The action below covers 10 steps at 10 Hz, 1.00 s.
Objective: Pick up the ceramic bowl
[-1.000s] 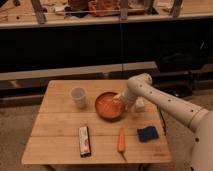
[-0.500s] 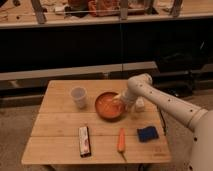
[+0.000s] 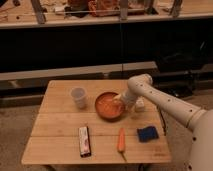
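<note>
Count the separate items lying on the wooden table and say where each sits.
6, perhaps more hidden behind the arm: whitish cup back left; ceramic bowl centre, with the gripper at its right rim; small whitish block just right of the bowl; snack bar front left; carrot front centre; blue sponge front right.

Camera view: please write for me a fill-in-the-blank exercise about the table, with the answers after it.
1. The claw is at the right rim of the orange ceramic ____.
2. The whitish cup stands to the ____ of the ceramic bowl.
3. The carrot lies between the flat packet and the ____ sponge.
4. All things rest on a ____ table.

Answers: bowl; left; blue; wooden
</note>
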Each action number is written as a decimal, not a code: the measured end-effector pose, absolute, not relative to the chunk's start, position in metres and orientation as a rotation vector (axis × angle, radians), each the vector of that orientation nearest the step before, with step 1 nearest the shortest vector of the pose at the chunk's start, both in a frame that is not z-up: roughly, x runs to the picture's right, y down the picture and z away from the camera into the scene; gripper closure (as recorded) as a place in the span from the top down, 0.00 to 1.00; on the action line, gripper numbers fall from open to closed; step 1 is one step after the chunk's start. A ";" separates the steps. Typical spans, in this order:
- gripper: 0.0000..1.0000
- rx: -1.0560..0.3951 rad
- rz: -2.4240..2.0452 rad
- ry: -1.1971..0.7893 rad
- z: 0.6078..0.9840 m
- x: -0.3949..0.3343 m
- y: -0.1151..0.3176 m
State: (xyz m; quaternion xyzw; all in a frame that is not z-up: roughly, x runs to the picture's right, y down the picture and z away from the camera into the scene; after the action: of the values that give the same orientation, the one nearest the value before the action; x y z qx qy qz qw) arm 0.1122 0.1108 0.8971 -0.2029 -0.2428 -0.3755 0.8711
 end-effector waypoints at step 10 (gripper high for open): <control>0.80 -0.433 -0.783 -0.530 0.902 0.114 0.115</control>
State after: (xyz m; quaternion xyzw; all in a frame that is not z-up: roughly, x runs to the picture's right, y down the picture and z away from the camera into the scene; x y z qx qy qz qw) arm 0.1141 0.1152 0.9017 -0.2067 -0.2534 -0.3741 0.8678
